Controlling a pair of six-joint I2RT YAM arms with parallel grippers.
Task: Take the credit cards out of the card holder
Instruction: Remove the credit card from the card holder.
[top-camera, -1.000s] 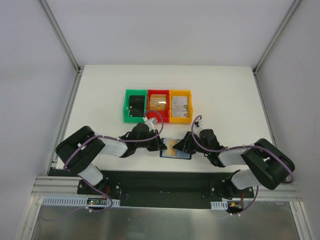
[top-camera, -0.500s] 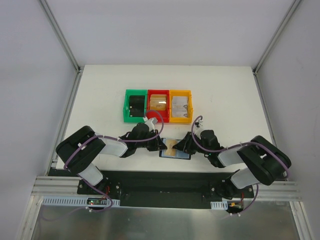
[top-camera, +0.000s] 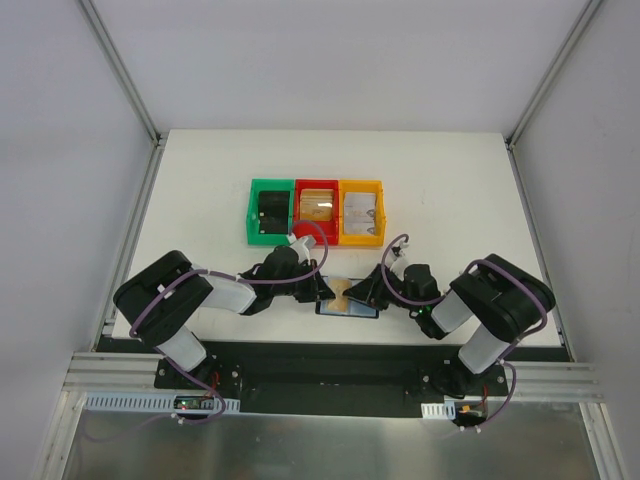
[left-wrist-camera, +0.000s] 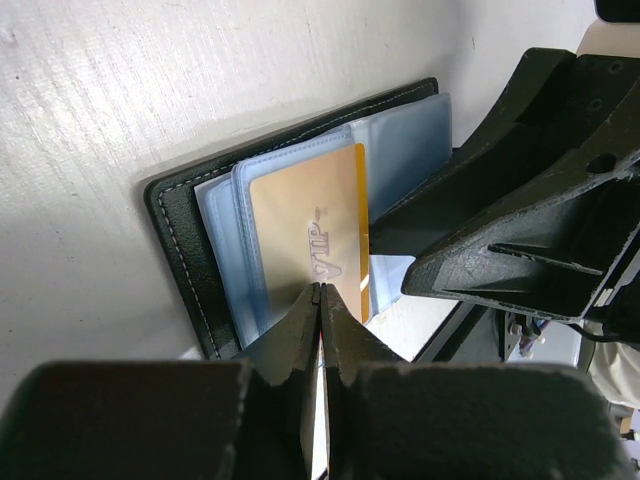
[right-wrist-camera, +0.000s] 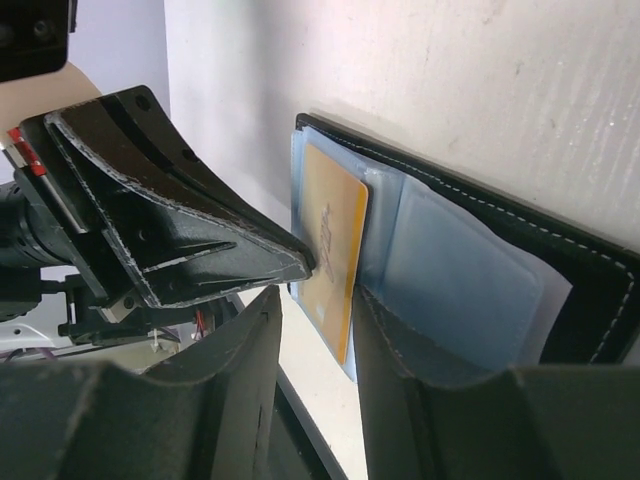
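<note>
The card holder (top-camera: 350, 305) lies open near the table's front edge, black rim (left-wrist-camera: 178, 235) and bluish panels (right-wrist-camera: 455, 280) up. A gold credit card (left-wrist-camera: 308, 232) marked VIP sticks partway out of a sleeve. My left gripper (left-wrist-camera: 319, 288) is shut, its tips pressed against the card's face. From the other side comes my right gripper (right-wrist-camera: 318, 295), open, with the card's free edge (right-wrist-camera: 340, 250) between its jaws. One of its fingers (right-wrist-camera: 400, 345) rests on the holder's panel. In the top view both grippers (top-camera: 326, 291) (top-camera: 366, 292) meet over the holder.
Three bins stand in a row behind: a green bin (top-camera: 254, 213) with a chunky black object, a red bin (top-camera: 316, 240) with a tan card (top-camera: 316, 205), and a yellow bin (top-camera: 380, 213) with a pale card (top-camera: 360, 210). The table's front edge runs just below the holder.
The right arm has folded in, its elbow swinging left and toward the holder, and its gripper has crept slightly left over the card. The left arm has barely moved.
</note>
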